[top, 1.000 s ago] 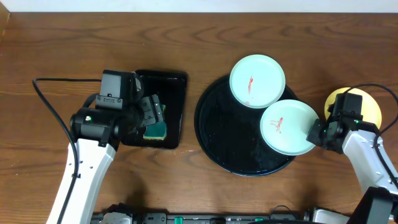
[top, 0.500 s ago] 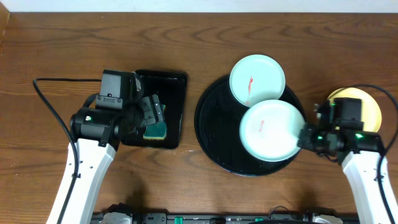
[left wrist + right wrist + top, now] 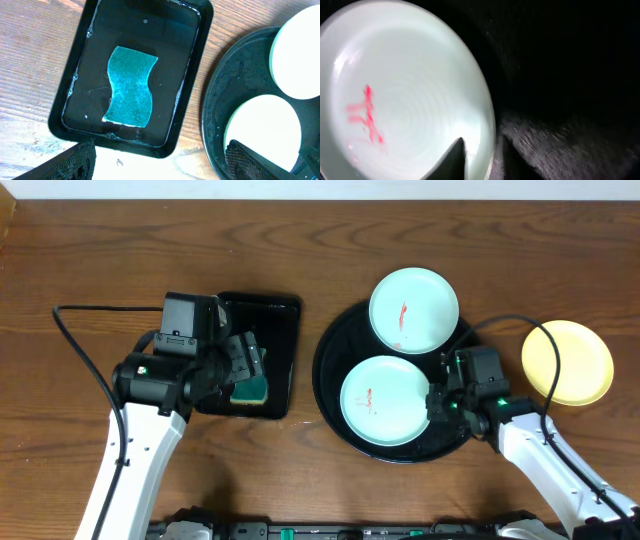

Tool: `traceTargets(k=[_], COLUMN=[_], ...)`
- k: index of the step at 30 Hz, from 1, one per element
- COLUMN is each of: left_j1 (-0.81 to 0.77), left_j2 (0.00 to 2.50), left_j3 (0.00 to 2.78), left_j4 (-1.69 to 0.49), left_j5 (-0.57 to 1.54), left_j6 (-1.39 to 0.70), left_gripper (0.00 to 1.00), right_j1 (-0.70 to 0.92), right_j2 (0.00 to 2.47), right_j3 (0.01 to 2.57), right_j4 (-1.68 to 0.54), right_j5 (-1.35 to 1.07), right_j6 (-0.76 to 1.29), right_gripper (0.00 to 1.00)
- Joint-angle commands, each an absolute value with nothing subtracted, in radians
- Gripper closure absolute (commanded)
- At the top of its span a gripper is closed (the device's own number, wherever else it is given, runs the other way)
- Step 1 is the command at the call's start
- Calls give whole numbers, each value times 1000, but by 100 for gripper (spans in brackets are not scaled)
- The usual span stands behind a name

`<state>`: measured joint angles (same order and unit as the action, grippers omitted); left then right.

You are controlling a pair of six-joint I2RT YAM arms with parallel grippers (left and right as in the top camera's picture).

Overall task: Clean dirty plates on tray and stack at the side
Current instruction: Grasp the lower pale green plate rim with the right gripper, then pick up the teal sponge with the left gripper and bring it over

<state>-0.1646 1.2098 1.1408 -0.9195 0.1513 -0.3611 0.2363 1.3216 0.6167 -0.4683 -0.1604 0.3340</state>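
The round black tray (image 3: 340,350) holds two mint-blue plates with red smears. One plate (image 3: 414,309) sits at its far edge. The other plate (image 3: 385,400) lies in the tray's middle and also shows in the right wrist view (image 3: 405,95). My right gripper (image 3: 437,402) is releasing this plate's right rim (image 3: 482,150). The yellow plate (image 3: 567,361) lies on the table right of the tray. My left gripper (image 3: 243,365) is open and empty above the small rectangular tray; its fingertips (image 3: 160,162) frame the lower edge of the left wrist view.
A teal sponge (image 3: 131,86) lies in the wet rectangular black tray (image 3: 75,70) left of the round tray; it also shows in the overhead view (image 3: 252,389). A black cable (image 3: 75,340) runs over the table at the left.
My right gripper has carried the smeared mint-blue plate leftward from the tray's right edge to its middle. The yellow plate is now uncovered. The left arm has not moved.
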Motion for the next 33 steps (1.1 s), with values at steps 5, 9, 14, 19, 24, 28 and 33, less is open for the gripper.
traceTargets(k=[5,9,14,19,24,28,33], left_j1=[-160,-163,-163,-163,-163,-163,-162], left_j2=[1209,1215,1282,1423,1620,1736,1747], left_j3=[1164,1147,1039,950,949,949,970], left_j4=[-980,-990,-951,-813,-687,-637,-656], left_j5=[176,171,168,103,89,97,148], left_j6=[-418,-416,-432,-431,-419,-421,-424], left_gripper=[17,17,21,36,43,71,93], right_j1=[243,243,243,243,243,243,243], right_j2=[1306,1306,1301,1301,1301,1301,1301], right_j3=[910,1025,1040,1040,1040,1040,1040], right_j4=[-759,-905,-938,-935,-940,-939,-938], right_j5=[-123,-130,-196,-218,-218,-219,-218], right_j6=[188,178,178,178,178,178,178], right_gripper=[62,62,63,64,65,65,66])
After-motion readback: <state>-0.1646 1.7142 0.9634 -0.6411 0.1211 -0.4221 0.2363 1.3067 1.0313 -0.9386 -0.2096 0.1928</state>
